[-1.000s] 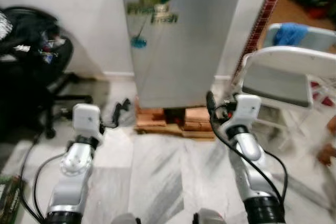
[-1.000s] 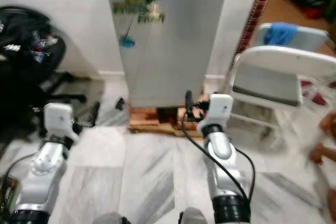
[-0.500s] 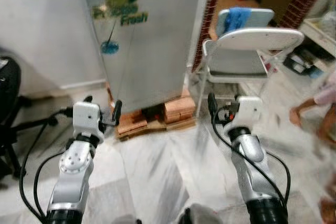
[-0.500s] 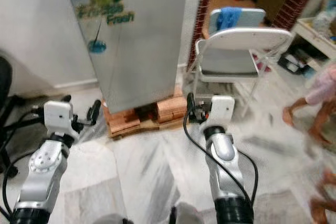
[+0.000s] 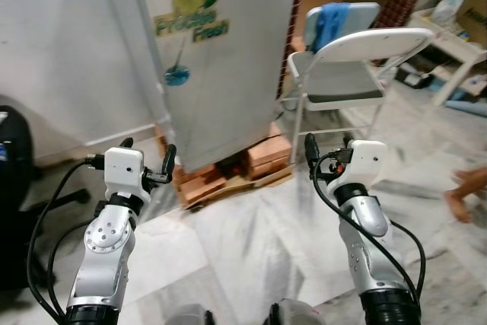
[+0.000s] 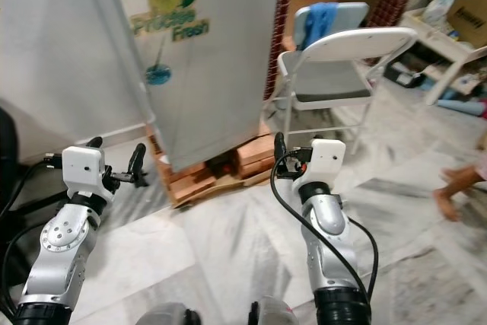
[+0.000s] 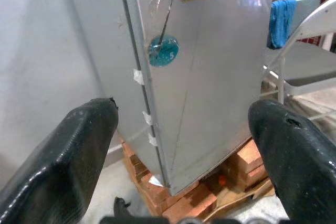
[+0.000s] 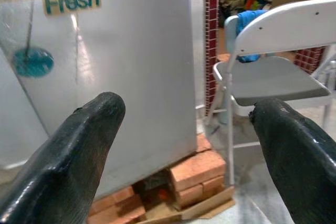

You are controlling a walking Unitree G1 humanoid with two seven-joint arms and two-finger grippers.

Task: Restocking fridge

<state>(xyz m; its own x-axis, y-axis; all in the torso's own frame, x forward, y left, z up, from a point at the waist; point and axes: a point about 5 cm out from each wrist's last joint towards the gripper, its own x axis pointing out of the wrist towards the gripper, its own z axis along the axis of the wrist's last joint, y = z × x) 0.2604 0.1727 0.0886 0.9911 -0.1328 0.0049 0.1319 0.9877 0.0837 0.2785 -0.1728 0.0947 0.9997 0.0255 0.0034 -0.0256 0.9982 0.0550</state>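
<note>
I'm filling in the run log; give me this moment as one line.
phase: facing fridge, door shut | left gripper: open, empty | right gripper: open, empty | chair: right of fridge

one fridge [image 5: 228, 58], two folding chairs [image 5: 358, 74], two claws [image 5: 148, 159]

Silver fridge [image 5: 236, 58], white chair [image 5: 358, 58] with blue cloth [image 5: 329, 22], grey-veined marble floor [image 5: 266, 241].

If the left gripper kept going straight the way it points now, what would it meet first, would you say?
Most likely the fridge: between the left gripper's open fingers its silver door and side corner lie dead ahead, above the bricks. Depth is unclear.
</note>
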